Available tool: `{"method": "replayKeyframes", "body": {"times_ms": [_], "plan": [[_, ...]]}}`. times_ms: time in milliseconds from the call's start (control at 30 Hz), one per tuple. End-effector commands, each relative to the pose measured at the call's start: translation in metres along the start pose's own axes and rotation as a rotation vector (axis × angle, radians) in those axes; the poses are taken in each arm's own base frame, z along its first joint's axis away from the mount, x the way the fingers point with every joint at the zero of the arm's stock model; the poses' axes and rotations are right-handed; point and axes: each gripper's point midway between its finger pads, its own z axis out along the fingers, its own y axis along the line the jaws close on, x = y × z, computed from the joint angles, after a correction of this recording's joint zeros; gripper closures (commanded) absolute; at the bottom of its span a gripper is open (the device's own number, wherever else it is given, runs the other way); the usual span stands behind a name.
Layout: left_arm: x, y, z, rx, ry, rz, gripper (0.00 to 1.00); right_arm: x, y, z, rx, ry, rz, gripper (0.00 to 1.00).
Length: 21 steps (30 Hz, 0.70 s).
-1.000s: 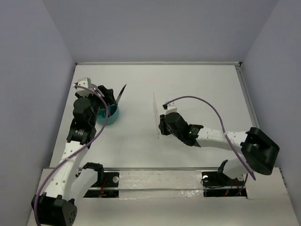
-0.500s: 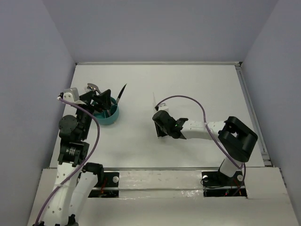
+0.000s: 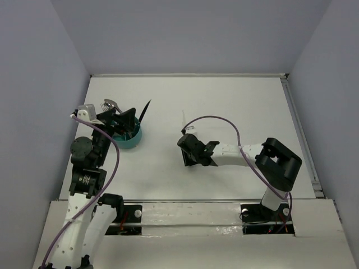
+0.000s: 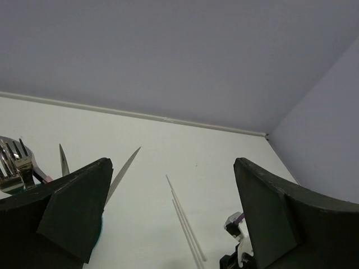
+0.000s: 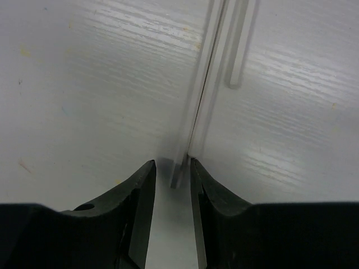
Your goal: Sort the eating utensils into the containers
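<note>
Two pale slim plastic sticks point(image 5: 203, 101), axis 12-to-6 o'clock; near ends between right gripper's point(image 5: 171, 168) narrowly spread jaws.

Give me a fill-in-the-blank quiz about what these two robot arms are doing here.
The round cup is coloured ____. The left hand, near it, is wide ____ and holds nothing. The right hand has its fingers either side of the pale sticks lying on the ____.
Missing words: teal; open; table.
</note>
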Motion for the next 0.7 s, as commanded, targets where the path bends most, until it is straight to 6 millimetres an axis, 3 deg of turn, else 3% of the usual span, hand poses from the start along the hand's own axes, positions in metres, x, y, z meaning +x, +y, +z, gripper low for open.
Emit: {"method": "replayKeyframes", "body": {"times_ms": [0, 233, 433, 533, 667], "plan": [[-0.007, -0.012, 0.0, 0.051, -0.022, -0.011, 0.09, 0.002, 0.008, 0.007, -0.003, 0.021, 0.025, 0.65], [-0.004, -0.013, 0.003, 0.059, -0.007, -0.016, 0.09, 0.006, 0.01, 0.012, 0.01, 0.027, 0.013, 0.74], [0.005, -0.016, 0.006, 0.075, 0.031, -0.028, 0.08, 0.008, 0.008, 0.013, 0.016, 0.03, 0.011, 0.95], [0.014, -0.022, 0.01, 0.103, 0.083, -0.039, 0.09, 0.0, 0.009, 0.008, 0.01, 0.003, 0.016, 1.0], [0.031, -0.031, 0.01, 0.153, 0.171, -0.057, 0.09, -0.029, 0.021, -0.013, -0.068, -0.102, 0.036, 1.0]]}}
